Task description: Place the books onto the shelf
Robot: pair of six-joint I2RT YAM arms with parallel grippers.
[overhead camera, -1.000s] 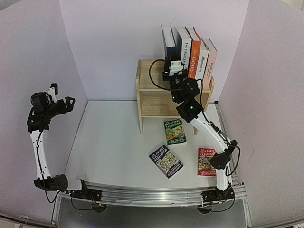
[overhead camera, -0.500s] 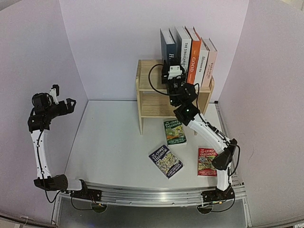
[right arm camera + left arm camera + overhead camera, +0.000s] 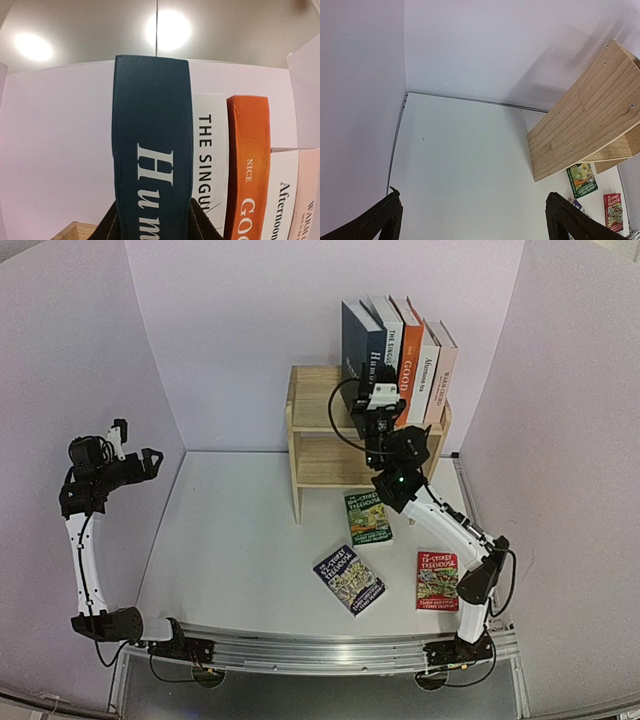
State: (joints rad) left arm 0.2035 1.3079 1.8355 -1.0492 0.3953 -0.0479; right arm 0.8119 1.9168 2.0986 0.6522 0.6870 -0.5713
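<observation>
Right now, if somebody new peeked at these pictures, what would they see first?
Probably the row of tall books standing on top of the wooden shelf, with the right arm's fingers clamped on the dark blue book at the row's left end. Then three small colourful paperbacks lying flat on the table in front of the shelf.

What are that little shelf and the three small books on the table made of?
Shelf: pale, seemingly unfinished wood; grain lines and screw heads show. Green book, dark book, red book: probably paperbacks with printed card covers; they lie thin and flat.
</observation>
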